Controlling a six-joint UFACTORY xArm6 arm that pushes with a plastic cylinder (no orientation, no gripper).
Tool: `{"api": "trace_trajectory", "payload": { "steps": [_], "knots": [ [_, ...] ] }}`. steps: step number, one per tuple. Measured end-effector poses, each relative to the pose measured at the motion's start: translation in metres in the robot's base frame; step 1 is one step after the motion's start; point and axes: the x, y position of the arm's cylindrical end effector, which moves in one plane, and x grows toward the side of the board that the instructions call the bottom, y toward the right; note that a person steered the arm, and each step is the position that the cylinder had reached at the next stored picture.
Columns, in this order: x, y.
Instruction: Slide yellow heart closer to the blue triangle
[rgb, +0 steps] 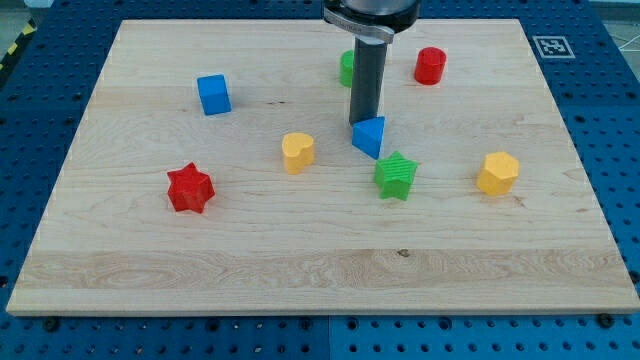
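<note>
Approach step: my tip (363, 122) (a bare rod, grasping nothing) stands just behind the blue triangle (369, 136); next, circle left of the yellow heart (297, 151), untouched.

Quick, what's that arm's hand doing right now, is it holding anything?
No hand: a bare rod, holding nothing. My tip sits just above the blue triangle in the view, right of the yellow heart.

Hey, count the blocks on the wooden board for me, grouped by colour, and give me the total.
Blue: 2, the blue cube and the blue triangle
Yellow: 2, the yellow heart and the yellow hexagon
Red: 2, the red star and the red cylinder
Green: 2, the green star and the green block partly behind the rod
Total: 8
</note>
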Motion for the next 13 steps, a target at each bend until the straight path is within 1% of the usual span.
{"api": "trace_trajectory", "payload": {
  "steps": [1, 3, 4, 5, 6, 7, 10, 13],
  "knots": [
    [-0.003, -0.043],
    [0.001, -0.148],
    [0.042, -0.177],
    [0.083, -0.155],
    [0.095, -0.118],
    [0.091, -0.097],
    [0.028, -0.092],
    [0.022, -0.085]
  ]
}}
